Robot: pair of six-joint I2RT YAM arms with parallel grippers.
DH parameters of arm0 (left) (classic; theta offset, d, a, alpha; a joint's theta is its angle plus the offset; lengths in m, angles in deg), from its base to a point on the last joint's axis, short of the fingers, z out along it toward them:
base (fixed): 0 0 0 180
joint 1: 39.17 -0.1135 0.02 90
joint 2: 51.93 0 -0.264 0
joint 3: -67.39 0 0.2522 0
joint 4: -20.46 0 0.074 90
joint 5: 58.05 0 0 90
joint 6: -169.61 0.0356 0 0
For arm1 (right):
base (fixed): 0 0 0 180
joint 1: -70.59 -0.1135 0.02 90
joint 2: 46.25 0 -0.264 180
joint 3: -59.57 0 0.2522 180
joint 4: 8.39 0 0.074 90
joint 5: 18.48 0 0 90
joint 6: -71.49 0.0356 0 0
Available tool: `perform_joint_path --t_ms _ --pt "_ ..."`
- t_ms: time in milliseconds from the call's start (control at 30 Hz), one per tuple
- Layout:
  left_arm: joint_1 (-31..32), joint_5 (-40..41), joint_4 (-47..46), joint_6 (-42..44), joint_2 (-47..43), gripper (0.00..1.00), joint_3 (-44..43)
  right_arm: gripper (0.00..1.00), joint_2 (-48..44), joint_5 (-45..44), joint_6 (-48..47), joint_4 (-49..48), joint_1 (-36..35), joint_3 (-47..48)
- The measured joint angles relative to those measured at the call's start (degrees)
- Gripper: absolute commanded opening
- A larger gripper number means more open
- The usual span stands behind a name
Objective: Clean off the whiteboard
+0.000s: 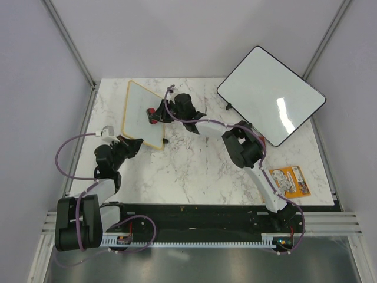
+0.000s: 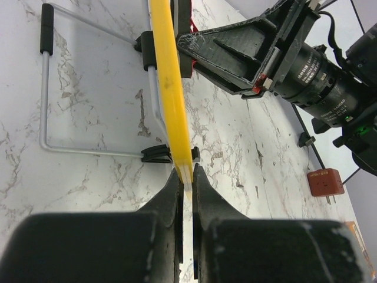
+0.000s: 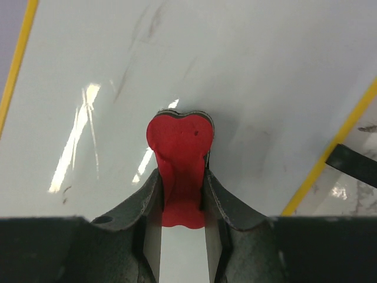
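Note:
The whiteboard (image 1: 141, 109), small with a yellow frame, stands tilted on its wire stand (image 2: 44, 100) at the table's back left. My left gripper (image 1: 133, 143) is shut on the board's near edge; the left wrist view shows the yellow frame (image 2: 171, 88) pinched between the fingers of this gripper (image 2: 187, 183). My right gripper (image 1: 160, 113) is shut on a red eraser (image 3: 179, 159) and presses it flat against the white face (image 3: 235, 71). Faint pen marks (image 3: 126, 82) show on the whiteboard ahead of the eraser.
A larger black-framed whiteboard (image 1: 271, 94) leans at the back right. An orange packet (image 1: 288, 180) lies near the right arm's base. A small red block (image 2: 325, 181) sits on the marble table (image 1: 194, 171).

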Motion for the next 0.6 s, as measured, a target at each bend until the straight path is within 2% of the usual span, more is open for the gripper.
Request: perform_joint_path --t_ms 300,600 --pt "0.1 -0.8 6.8 0.7 -5.6 0.02 0.3 0.0 3.1 -0.1 2.0 5.0 3.1 2.6" --pt "0.1 -1.5 5.4 0.8 -3.6 0.02 0.0 0.0 3.5 1.4 0.7 7.4 2.6 5.5"
